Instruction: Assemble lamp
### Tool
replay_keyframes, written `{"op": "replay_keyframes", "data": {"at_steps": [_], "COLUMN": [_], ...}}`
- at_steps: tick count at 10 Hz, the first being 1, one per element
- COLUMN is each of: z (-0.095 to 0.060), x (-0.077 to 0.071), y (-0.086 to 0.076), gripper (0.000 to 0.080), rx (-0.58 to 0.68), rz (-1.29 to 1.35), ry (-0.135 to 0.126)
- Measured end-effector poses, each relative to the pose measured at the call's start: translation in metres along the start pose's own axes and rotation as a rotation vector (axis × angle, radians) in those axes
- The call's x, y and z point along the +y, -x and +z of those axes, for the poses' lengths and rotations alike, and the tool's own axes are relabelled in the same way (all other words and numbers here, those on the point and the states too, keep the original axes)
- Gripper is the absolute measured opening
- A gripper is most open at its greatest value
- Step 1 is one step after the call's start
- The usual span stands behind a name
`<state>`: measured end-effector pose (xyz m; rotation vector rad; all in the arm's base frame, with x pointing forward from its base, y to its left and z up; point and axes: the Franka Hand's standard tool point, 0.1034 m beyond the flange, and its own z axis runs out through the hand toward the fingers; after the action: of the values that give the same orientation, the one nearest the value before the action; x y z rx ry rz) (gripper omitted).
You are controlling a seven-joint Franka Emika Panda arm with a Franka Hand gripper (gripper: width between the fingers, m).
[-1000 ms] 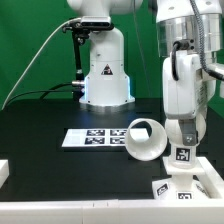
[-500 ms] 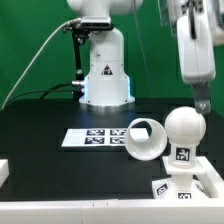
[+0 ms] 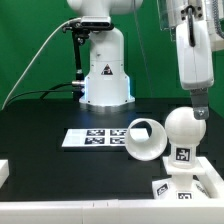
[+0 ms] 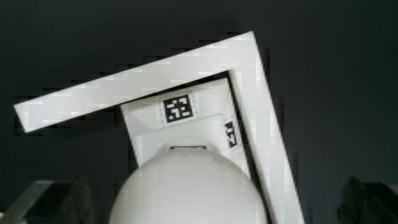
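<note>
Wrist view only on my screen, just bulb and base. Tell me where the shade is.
Observer: The shade lies on its side on the table, at the exterior view's left of the bulb.
Operator: Describe its opening.
Observer: One open end shows toward the exterior camera.
Operator: Report what lies past it.
Observer: The marker board lies flat just beyond it on that side.

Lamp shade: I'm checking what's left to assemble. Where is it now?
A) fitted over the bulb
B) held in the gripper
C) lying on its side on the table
C: the shade lies on its side on the table beside the bulb, its opening toward the camera.
</note>
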<state>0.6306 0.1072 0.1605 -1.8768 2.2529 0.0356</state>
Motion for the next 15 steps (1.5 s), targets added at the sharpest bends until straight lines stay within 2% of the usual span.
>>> {"op": "replay_keyframes", "data": {"at_steps": [1, 2, 7, 9, 11, 15], "z": [-0.013, -0.020, -0.021, -0.031, -0.032, -0.030], "x": [0.001, 0.005, 0.005, 0.013, 0.021, 0.021], "y": [0.002, 0.005, 0.004, -0.012, -0.020, -0.022], "gripper": [0.0699, 0.0699, 0.0699, 0.0699, 0.0699, 0.0699], "rx": [-0.016, -0.026, -0.026, -0.034, -0.009, -0.006], "rz": [-0.060, -0.101, -0.192, -0.595, -0.959, -1.187], "ry": [-0.010, -0.012, -0.012, -0.017, 0.001, 0.005]}}
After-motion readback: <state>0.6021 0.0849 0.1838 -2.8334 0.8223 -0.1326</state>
